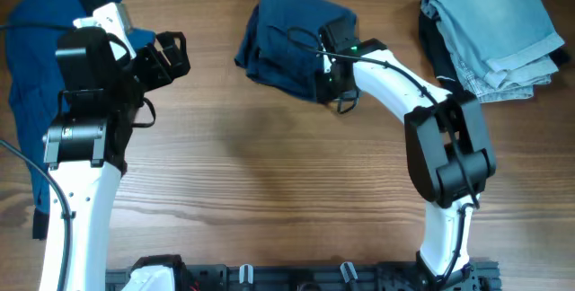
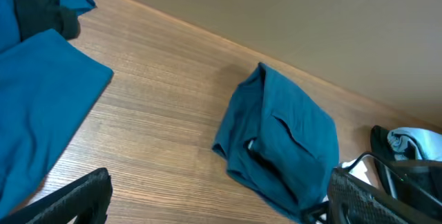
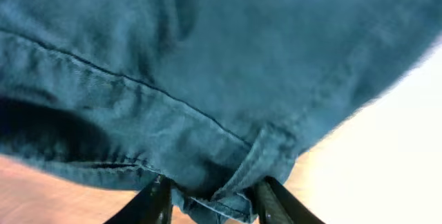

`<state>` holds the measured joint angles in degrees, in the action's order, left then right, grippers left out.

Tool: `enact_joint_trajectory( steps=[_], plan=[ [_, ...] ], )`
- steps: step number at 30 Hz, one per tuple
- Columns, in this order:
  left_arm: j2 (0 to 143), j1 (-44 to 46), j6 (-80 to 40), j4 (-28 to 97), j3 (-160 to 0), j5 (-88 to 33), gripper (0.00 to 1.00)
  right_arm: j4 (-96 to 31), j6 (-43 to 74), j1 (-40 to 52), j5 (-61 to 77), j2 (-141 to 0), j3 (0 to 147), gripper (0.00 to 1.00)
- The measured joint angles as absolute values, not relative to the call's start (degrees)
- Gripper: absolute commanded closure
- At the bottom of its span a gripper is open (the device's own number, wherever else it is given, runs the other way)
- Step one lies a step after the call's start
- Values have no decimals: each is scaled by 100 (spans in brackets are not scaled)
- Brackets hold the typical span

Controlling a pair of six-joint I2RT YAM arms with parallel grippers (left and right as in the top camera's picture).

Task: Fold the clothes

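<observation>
Right arm is stretched out to the dark blue trousers (image 1: 286, 39), which lie folded in a compact bundle at the far middle of the wooden table (image 1: 269, 174). The right gripper (image 3: 214, 186) is clamped on the bundle's edge. In the wrist view the waistband (image 3: 138, 113) and a belt loop (image 3: 257, 160) are bunched right between the two fingers. Over on the left, the left gripper (image 1: 171, 53) hangs above bare wood with its jaws spread wide and nothing in them, and the rumpled blue shirt (image 1: 54, 22) is heaped just behind it. The light blue jeans (image 1: 494, 30) sit neatly stacked at the far right on top of a dark garment (image 1: 431, 35). This reads as tidying or shifting a bundle that is already folded. The key, I'd say, is to move it low and slow, sliding rather than lifting, because a grip on one waistband corner could peel the top layer open. A clean release means opening the fingers fully, then drawing straight back, so that belt loop doesn't snag a fingertip. The free left arm looks best placed to start on the shirt.
</observation>
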<state>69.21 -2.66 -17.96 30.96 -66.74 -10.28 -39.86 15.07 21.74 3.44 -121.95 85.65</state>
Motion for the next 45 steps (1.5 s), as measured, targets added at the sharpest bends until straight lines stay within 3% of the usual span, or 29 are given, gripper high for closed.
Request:
enact_joint_trajectory(
  steps=[6,8,10,13,16,19,27,35,38,40,44,45],
  plan=[
    [6921,-266,-1798,3129,-6674,-1028,0,-3479,1033,1417,-1278,-12254,8562,46],
    [6921,-266,-1798,3129,-6674,-1028,0,-3361,930,1048,-1511,-12283,8565,34],
    [6921,-266,-1798,3129,-6674,-1028,0,-3516,864,792,-1463,-12283,8617,28],
    [6923,-266,-1798,3129,-6674,-1028,0,-3804,961,598,-298,-12278,8820,23],
    [6923,-266,-1798,3129,-6674,-1028,0,-3583,1789,672,1546,-12178,8868,20],
    [6923,-266,-1798,3129,-6674,-1028,0,-3507,3006,814,2484,-12116,8873,15],
    [6923,-266,-1798,3131,-6674,-1028,0,-3347,5349,1601,2167,-12116,8394,7],
    [6923,-266,-1798,3312,-6674,-1028,0,-2206,6539,1894,1173,-11959,7979,9],
    [6923,-266,-1798,3310,-6674,-1028,0,-1343,6670,1894,932,-11922,7673,18],
    [6923,-266,-1798,3319,-6674,-1028,0,-906,6700,1894,847,-11902,7496,31],
    [6923,-266,-1798,3323,-6674,-1028,0,-650,6755,1894,733,-11891,7253,90],
    [6923,-266,-1798,3321,-6674,-1028,0,-657,6722,1894,718,-11896,7227,96]
  ],
)
